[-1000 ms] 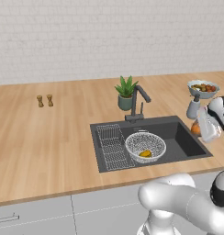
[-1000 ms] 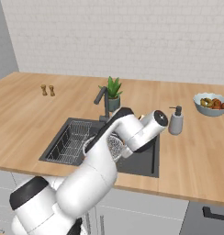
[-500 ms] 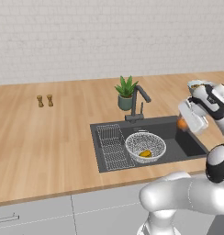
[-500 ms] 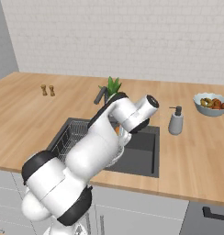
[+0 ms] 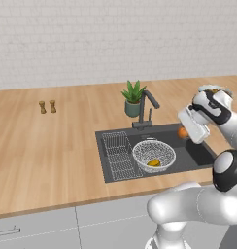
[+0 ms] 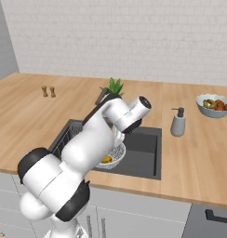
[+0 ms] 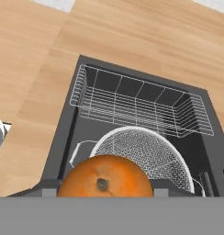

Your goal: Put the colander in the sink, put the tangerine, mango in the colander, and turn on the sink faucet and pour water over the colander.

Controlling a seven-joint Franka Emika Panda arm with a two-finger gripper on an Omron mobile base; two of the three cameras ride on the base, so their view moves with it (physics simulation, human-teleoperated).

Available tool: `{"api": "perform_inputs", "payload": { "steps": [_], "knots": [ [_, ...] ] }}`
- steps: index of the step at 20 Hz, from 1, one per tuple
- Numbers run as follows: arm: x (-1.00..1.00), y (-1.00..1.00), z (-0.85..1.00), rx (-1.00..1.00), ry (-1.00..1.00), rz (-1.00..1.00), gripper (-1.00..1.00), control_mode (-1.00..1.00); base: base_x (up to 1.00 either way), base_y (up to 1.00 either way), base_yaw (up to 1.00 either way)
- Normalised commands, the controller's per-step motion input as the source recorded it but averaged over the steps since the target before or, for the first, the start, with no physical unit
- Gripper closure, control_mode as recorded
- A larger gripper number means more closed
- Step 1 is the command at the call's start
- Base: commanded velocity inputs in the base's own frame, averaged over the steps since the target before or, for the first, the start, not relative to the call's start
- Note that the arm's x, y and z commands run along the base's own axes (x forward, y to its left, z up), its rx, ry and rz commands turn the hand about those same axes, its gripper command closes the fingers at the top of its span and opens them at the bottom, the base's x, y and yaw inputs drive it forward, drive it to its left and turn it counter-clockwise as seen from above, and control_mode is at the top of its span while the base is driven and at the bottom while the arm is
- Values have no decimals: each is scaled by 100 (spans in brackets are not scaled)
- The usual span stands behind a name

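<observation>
**Orange fruit in the grip, on its way to the mesh bowl**

Orange and round, the tangerine (image 7: 105, 181) sits pinched between the jaws of the gripper (image 5: 187, 132), seen stem-end up in the hand view and as a small orange spot beside the hand in the left base view. It hangs in the air above the right part of the sink (image 5: 204, 154), not yet over its target.

Below and to the side, the colander (image 5: 154, 154) stands inside the basin, just beside the flat wire rack (image 5: 118, 154). The mango (image 5: 153, 163) already lies in its mesh. The sink faucet (image 5: 145, 106) rises behind the basin, next to a potted plant (image 5: 133, 97); no water is visible.

So the colander is placed and one fruit is in; the step in hand looks like carrying the second fruit across. The next move calls for bringing the hand over the colander's middle, lowering it close to the mesh, then parting the jaws so the fruit settles beside the mango rather than bouncing into the basin. The tap comes afterwards.
</observation>
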Motion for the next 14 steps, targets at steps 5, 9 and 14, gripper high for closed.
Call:
{"api": "perform_inputs", "payload": {
  "steps": [5,9,14],
  "knots": [
    [0,36,-50,0,0,0,100,-100,0,0,0],
    [0,5,-60,0,-2,0,100,-100,0,0,0],
    [2,0,-35,2,-6,4,100,-100,0,0,0]
  ]
}}
